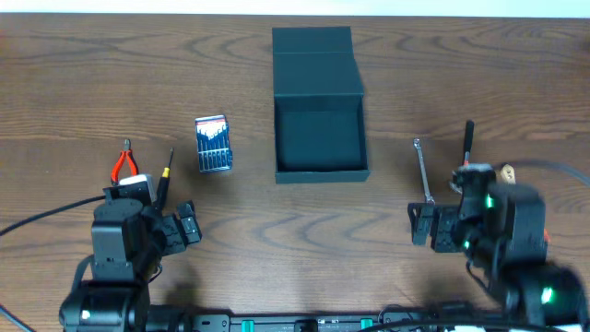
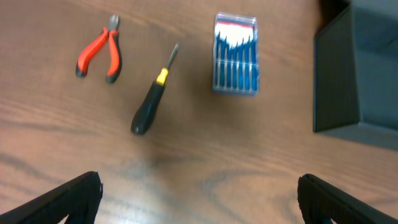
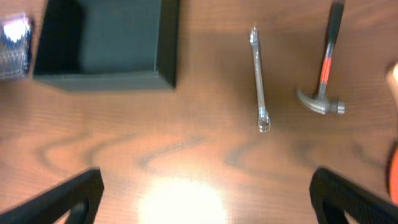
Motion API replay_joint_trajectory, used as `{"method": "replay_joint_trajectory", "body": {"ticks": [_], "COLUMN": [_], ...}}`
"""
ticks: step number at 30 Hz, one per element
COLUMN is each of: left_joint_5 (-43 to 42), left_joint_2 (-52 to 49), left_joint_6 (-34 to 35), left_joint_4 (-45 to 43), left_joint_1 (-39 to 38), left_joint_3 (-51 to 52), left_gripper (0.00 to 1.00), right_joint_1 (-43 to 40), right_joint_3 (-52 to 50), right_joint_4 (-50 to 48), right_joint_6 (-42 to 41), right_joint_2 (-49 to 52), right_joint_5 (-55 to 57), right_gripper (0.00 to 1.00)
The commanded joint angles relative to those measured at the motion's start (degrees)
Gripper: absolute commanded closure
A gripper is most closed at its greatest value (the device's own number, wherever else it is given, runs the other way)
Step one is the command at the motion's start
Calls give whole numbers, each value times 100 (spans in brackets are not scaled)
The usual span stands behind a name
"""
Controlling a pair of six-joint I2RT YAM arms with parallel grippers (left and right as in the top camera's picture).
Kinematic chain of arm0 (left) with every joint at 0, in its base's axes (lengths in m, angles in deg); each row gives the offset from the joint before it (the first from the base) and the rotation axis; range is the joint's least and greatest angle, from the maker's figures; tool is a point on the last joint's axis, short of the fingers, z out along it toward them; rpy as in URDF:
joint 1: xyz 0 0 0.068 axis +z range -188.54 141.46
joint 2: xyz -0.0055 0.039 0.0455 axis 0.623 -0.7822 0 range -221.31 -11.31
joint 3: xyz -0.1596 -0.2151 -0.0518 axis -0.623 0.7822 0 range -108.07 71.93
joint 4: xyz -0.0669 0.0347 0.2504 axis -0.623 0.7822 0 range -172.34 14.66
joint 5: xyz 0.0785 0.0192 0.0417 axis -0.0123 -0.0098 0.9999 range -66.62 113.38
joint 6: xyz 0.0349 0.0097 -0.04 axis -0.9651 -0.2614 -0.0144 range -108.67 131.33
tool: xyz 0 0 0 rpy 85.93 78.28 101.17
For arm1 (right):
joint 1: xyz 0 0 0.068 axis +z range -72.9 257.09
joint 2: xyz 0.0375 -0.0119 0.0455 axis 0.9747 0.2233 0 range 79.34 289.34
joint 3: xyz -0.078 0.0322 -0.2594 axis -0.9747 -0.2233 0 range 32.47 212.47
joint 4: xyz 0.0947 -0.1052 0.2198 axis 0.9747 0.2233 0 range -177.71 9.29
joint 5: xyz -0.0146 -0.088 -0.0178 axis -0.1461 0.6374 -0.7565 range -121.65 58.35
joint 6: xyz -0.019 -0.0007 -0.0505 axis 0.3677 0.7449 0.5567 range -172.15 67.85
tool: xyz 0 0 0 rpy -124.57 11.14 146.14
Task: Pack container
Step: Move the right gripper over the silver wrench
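Note:
The dark teal-black container stands open at the table's back centre, its flap lid folded back and its inside bare. It also shows in the left wrist view and the right wrist view. My left gripper is open and empty near the front left, above bare wood. My right gripper is open and empty at the front right. Both are well short of the container.
Left of the container lie a blue-and-red bit case, a black-and-yellow screwdriver and red pliers. To its right lie a silver wrench and a hammer. An orange thing shows at the right edge.

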Motion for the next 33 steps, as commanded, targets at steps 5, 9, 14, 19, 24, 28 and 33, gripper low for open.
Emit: {"method": "replay_joint_trajectory", "body": {"ticks": [5,9,14,19,24,28,33], "left_joint_5": [-74,-210,-205,-205,-203,-175,-39], "left_joint_2": [-197,-199,-199,-199,-199,-199,-199], "left_joint_6": [57,59,55,55,55,55,55], "left_joint_4": [494,494,494,494,472,470,448], "left_joint_1": [-20,-20,-20,-20,-20,-20,-20], "left_joint_3": [-229,-229,-229,-227,-227,-227,-227], "left_gripper": [1,2,1,2,1,2,1], "right_joint_1": [-59,-345,-981,-1086,-1027,-990,-970], "right_joint_3": [2243,2981,3265,3215,2933,2575,1904], "right_joint_4": [1596,2074,1906,1471,691,83,-813], "right_joint_6": [723,446,503,688,881,1241,1823], "right_joint_2": [1716,2527,3547,4461,5021,5230,5243], "right_joint_5": [92,756,756,588,588,588,505], "right_gripper": [1,1,1,1,2,5,5]}}
